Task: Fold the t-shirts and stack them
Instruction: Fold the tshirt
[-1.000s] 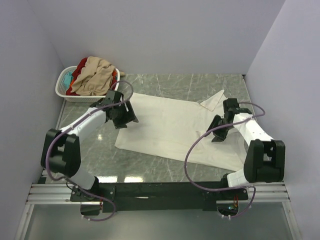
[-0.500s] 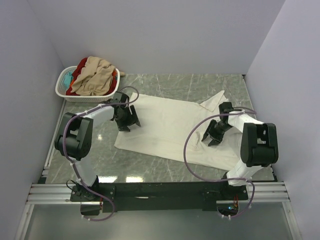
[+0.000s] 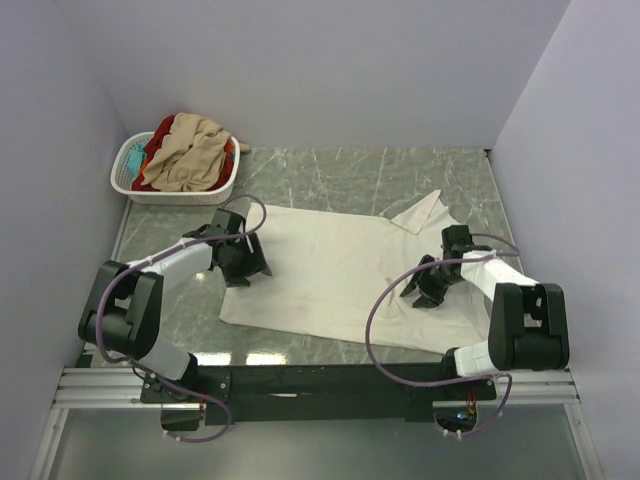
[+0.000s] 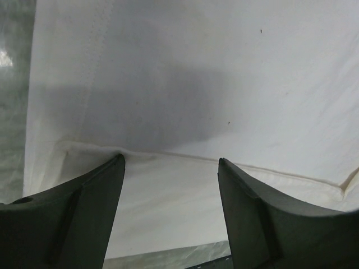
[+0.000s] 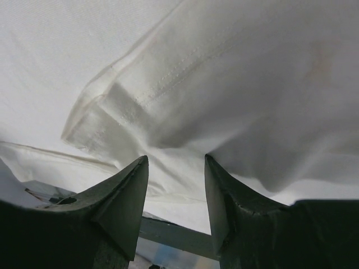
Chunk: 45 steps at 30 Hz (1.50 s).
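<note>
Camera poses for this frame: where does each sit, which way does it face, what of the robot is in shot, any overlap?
Top external: above and behind the bases, looking down on the table; both arms, left gripper and right gripper in shot.
Left wrist: on the left arm, facing down past its two spread fingers at the white shirt.
Right wrist: on the right arm, facing past its fingers at the shirt's folded hem.
Shared: all three see the white shirt; only the top view shows the basket.

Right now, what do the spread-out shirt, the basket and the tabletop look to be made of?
Cream shirt: soft cloth, probably cotton, matte, with stitched hems. Basket: white plastic by its look, slotted walls. Tabletop: grey-green veined marble look, glossy with glare; stone or laminate, cannot tell.
</note>
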### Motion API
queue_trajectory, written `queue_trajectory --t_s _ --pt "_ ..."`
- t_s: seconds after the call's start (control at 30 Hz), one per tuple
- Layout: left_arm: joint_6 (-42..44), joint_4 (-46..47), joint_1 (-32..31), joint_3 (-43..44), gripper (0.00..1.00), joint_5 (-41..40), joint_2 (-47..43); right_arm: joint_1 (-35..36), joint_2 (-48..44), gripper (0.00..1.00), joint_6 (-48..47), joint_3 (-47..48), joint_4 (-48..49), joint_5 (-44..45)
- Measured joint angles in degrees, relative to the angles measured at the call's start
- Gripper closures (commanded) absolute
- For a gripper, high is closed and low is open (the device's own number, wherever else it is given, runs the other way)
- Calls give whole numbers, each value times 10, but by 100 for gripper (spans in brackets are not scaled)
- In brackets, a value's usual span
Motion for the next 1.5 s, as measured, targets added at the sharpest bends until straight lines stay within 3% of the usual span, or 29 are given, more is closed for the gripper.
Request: queue_trajectory --t_s 0.4,0.7,1.1,1.5 --pt "-9 -47 0 -57 24 1 -86 9 -75 47 25 -40 -49 6" --pt "-9 -66 0 23 22 5 -95 9 -60 47 21 148 -126 32" --pt "7 -62 5 182 23 5 42 -11 141 51 -3 389 -125 92" --pt "18 -70 45 270 23 0 105 -37 342 54 -12 568 -75 189"
